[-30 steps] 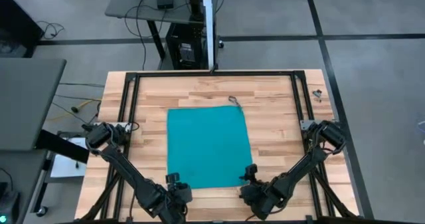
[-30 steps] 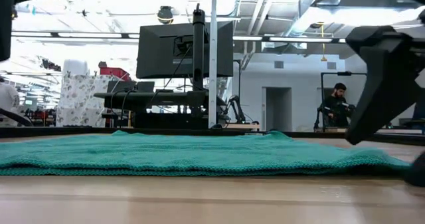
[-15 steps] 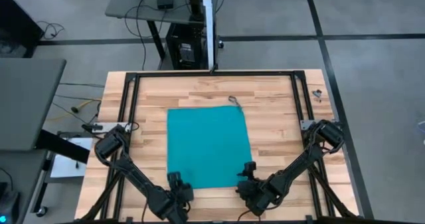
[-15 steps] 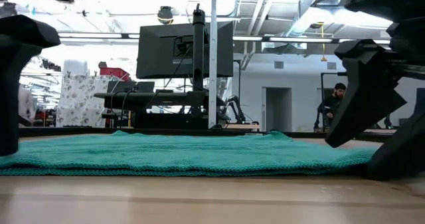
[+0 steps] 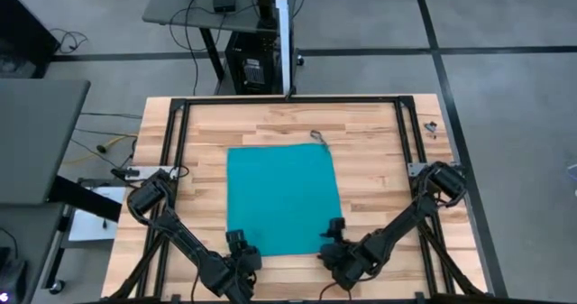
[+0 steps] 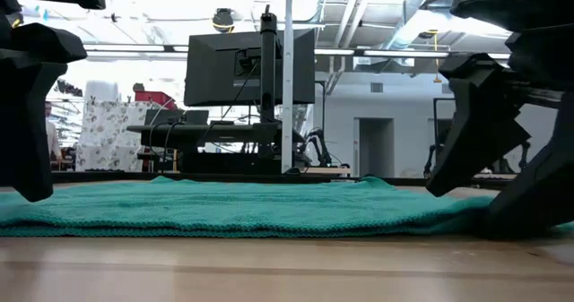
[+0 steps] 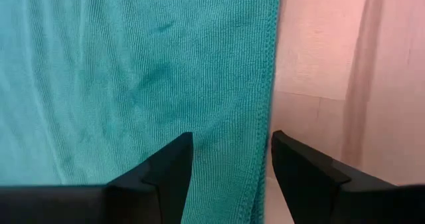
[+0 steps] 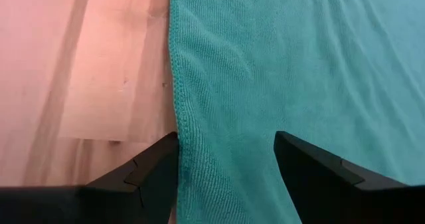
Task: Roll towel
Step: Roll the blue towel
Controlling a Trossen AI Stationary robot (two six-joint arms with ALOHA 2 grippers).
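Teal towel (image 5: 282,199) lying flat mid-table. Left gripper (image 7: 231,159) spread wide, straddling the towel's near left corner edge, pinching nothing. Right gripper (image 8: 226,156) likewise spread over the near right corner.

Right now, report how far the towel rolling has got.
Done: nothing rolled; the towel lies flat on the table. In hand: left gripper and right gripper, both open, each straddle a near corner edge. Left: grip and roll the whole length.

Overhead, table-level, two close wrist views
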